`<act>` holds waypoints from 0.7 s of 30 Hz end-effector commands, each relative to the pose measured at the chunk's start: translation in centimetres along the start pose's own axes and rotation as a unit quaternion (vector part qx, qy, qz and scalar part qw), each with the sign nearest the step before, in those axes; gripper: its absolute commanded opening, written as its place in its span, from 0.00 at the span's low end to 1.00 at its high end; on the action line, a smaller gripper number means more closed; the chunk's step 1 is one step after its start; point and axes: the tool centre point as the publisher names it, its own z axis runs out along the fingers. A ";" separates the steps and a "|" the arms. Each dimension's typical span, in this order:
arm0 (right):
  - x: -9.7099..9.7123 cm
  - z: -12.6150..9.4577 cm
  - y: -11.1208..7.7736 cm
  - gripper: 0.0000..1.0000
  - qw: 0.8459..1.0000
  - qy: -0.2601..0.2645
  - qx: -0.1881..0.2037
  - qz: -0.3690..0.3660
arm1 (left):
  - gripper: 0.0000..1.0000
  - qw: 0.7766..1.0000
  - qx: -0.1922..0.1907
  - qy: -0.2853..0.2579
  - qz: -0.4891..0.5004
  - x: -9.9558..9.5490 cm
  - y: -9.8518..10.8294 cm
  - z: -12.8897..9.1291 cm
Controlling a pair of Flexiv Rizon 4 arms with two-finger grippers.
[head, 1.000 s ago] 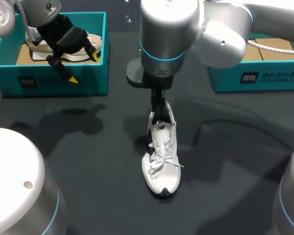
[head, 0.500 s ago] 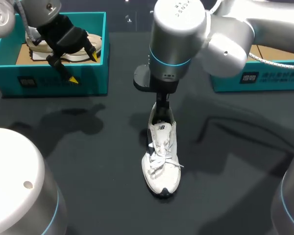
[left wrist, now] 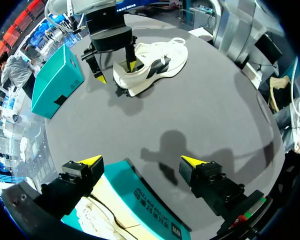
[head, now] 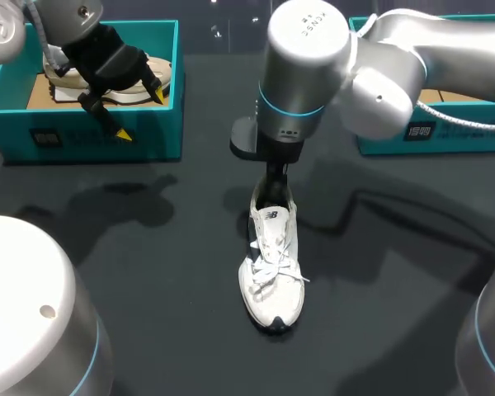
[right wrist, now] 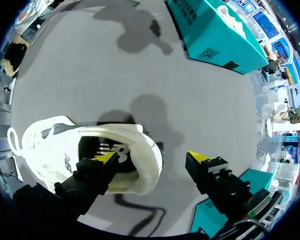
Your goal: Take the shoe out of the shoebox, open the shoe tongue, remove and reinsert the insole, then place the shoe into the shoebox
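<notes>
On the dark tabletop (head: 148, 272), one teal shoebox (head: 99, 136) is sitting at the far left corner and a second shoebox (head: 445, 132) at the far right edge. My right arm (head: 346, 74) is reaching in over the middle, where the white shoe (head: 272, 272) is lying out of any box, upright on its sole with its toe pointing toward the near edge. My left gripper (left wrist: 141, 161) is hanging wide open over the near wall of the left shoebox, holding nothing, above another shoe (head: 161, 70) lying inside. My right gripper (right wrist: 151, 159) is open too, straddling the heel collar (right wrist: 152, 150): one finger is dipping into the shoe's mouth, and the other is standing just behind the heel, apart from it. I judge I am setting up a heel pinch to steady the shoe before opening the tongue (right wrist: 112, 149). To do it well, I am aiming to keep the inner finger close against the collar and off the tongue, then close gently so the soft heel is not crushing or tipping. I cannot tell how the insole is lying in the dark interior.
</notes>
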 end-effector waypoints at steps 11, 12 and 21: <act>0.0 3.3 0.2 0.69 0.999 0.032 -0.004 -0.003 | 1.00 1.000 -0.001 0.000 0.000 0.0 0.0 0.0; 0.0 3.4 0.2 0.69 0.999 0.034 -0.004 -0.003 | 1.00 1.000 -0.001 0.000 0.000 0.0 0.0 0.0; 0.2 4.5 -0.1 0.64 0.999 0.052 -0.007 -0.005 | 1.00 1.000 -0.001 0.000 0.000 0.0 0.0 0.0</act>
